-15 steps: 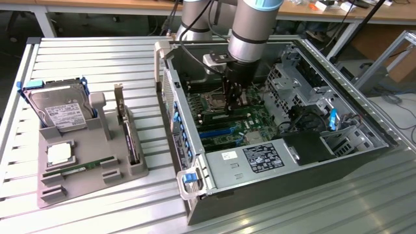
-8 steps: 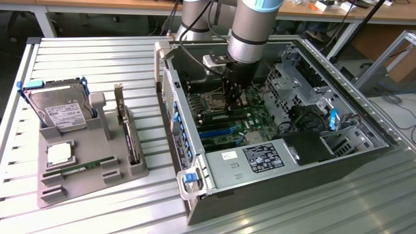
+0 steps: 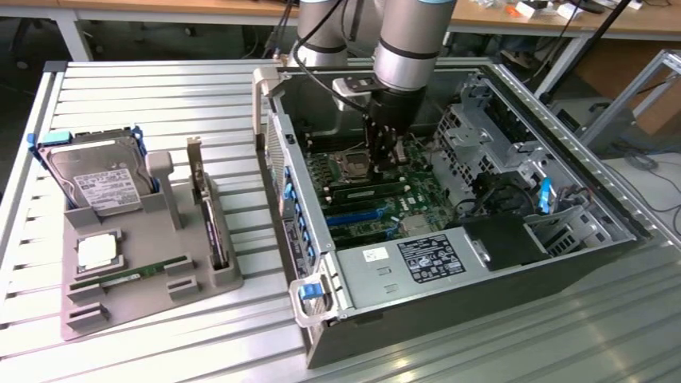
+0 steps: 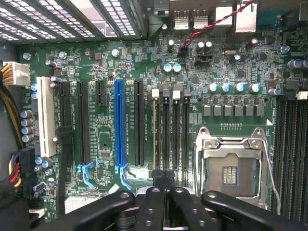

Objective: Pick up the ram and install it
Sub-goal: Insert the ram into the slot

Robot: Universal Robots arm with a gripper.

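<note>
From my remote seat I see the gripper point(image 4: 163, 195) down inside the open computer case point(image 3: 426, 319), its fingers pressed together right above the memory slots point(image 4: 169, 130) beside the empty processor socket point(image 4: 233, 166) on the motherboard point(image 4: 231, 77). In the wrist view one slot seems to carry the ram point(image 4: 156, 132), seated on edge, though I can't be sure. Farther off, on the exterior view's left, a grey holder tray point(image 3: 159, 299) carries a hard drive point(image 3: 101, 179) and an expansion card point(image 3: 213, 223).
</note>
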